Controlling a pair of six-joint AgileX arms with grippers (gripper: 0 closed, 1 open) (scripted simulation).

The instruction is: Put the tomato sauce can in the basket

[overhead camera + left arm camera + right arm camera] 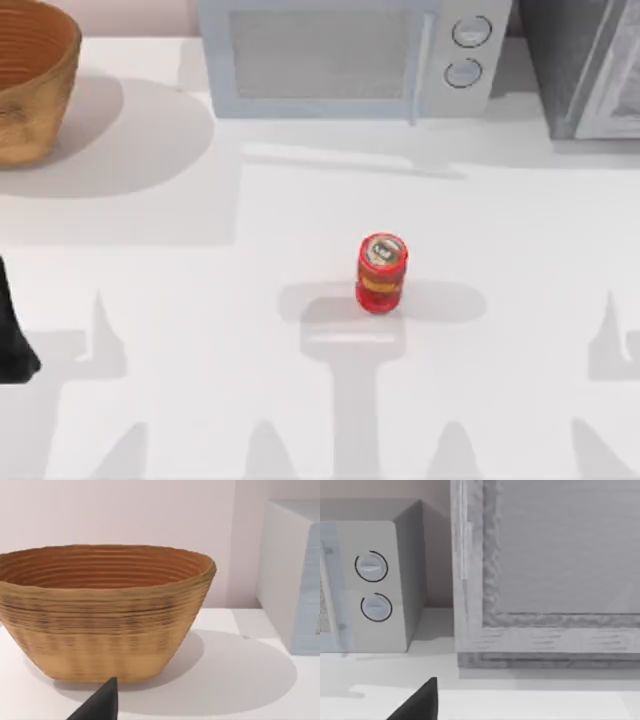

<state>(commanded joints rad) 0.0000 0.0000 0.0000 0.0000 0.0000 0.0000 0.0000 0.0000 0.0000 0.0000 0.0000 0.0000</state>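
Observation:
The tomato sauce can point(381, 272) stands upright near the middle of the table. It is red with a yellow band and a silvery top, and nothing touches it. The basket point(30, 85) sits at the far left corner, wide and woven; in the left wrist view its ribbed orange inside point(100, 570) holds nothing. My left arm point(12, 340) is parked at the left edge, far from the can, and a dark part of my left gripper point(100, 704) points toward the basket. A dark part of my right gripper point(420, 701) faces the back right appliances.
A white microwave point(350, 55) with two round dials stands along the back, right of the basket. A grey cabinet-like appliance point(590, 70) fills the back right corner. Open white tabletop lies between the can and the basket.

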